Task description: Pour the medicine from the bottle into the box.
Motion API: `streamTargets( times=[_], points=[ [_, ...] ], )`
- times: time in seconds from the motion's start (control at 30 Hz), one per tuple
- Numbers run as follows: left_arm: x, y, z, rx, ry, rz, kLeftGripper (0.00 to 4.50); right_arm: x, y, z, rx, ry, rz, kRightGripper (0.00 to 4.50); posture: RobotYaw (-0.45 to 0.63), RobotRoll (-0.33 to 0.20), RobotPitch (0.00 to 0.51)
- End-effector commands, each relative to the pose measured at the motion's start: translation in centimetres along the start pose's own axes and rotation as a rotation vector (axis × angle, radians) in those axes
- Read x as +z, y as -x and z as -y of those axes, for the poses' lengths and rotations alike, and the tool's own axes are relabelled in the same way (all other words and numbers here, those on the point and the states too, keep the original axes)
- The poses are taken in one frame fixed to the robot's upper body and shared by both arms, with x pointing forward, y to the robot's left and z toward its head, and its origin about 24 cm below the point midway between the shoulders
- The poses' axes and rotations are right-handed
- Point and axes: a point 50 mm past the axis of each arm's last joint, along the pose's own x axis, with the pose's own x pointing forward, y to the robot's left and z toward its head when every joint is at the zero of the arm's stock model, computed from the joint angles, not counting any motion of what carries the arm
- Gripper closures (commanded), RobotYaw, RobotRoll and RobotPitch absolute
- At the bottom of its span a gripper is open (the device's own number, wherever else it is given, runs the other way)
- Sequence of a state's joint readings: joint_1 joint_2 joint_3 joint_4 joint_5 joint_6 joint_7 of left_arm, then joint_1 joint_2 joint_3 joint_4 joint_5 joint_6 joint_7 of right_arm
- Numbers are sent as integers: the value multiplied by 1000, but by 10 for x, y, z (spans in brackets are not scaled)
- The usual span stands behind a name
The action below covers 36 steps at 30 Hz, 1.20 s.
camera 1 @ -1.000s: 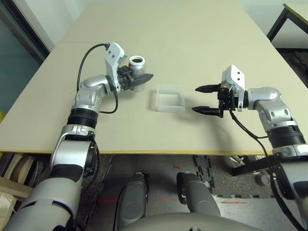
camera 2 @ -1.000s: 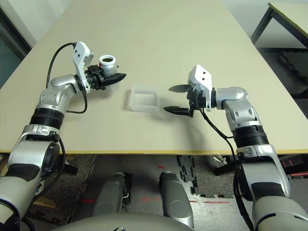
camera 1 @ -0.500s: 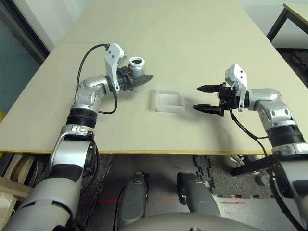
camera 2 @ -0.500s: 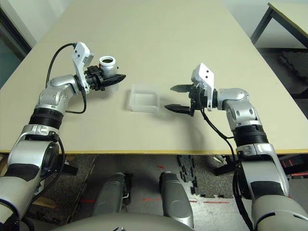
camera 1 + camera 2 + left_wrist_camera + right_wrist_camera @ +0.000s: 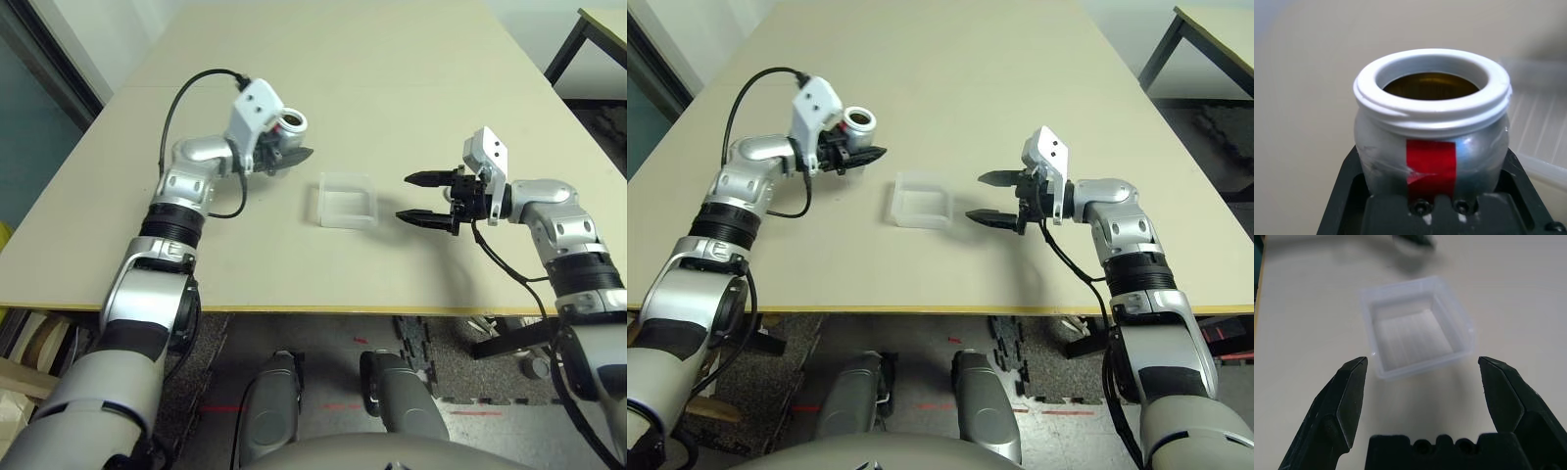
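Note:
My left gripper [image 5: 292, 157] is shut on the bottle [image 5: 289, 126], a small silver-grey cylinder with a red mark [image 5: 1431, 160] and a white threaded rim. It is held above the table, left of the box, with its uncapped mouth leaning toward the box. The bottle's inside looks dark amber, and I cannot make out the medicine. The box [image 5: 346, 200], shallow clear plastic, sits on the table between the arms and looks empty [image 5: 1418, 326]. My right gripper [image 5: 416, 197] hovers just right of the box, open, fingers [image 5: 1349, 396] pointing at it with nothing between them.
The tan table [image 5: 343, 69] stretches far behind the box. A dark-framed second table [image 5: 588, 34] stands at the far right, beyond the table edge. The front edge runs close below both forearms.
My left wrist has turned, leaning the bottle's mouth toward the box. My right gripper has drawn back slightly from the box, still open.

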<state>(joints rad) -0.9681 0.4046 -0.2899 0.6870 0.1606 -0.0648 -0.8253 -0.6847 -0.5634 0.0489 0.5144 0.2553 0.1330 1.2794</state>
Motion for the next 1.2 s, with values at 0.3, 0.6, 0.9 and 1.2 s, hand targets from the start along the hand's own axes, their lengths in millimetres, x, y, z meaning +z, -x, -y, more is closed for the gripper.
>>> streamTargets(
  times=[0.3,0.6,0.9,1.2],
  points=[
    [40,-44,12,-10,-1393,-47,1854,6,-6,4,-33,-17,55,0,-56,0,109],
    [39,-52,8,-62,-1627,-43,1854,7,-9,3,-41,-29,78,0,-63,0,105],
    [39,-50,-2,-44,-1654,-85,1854,6,-9,3,-41,-34,74,0,-52,0,104],
    [26,-44,-9,-33,-772,-210,1854,7,-10,4,-38,-31,70,0,-54,0,99]
  ],
)
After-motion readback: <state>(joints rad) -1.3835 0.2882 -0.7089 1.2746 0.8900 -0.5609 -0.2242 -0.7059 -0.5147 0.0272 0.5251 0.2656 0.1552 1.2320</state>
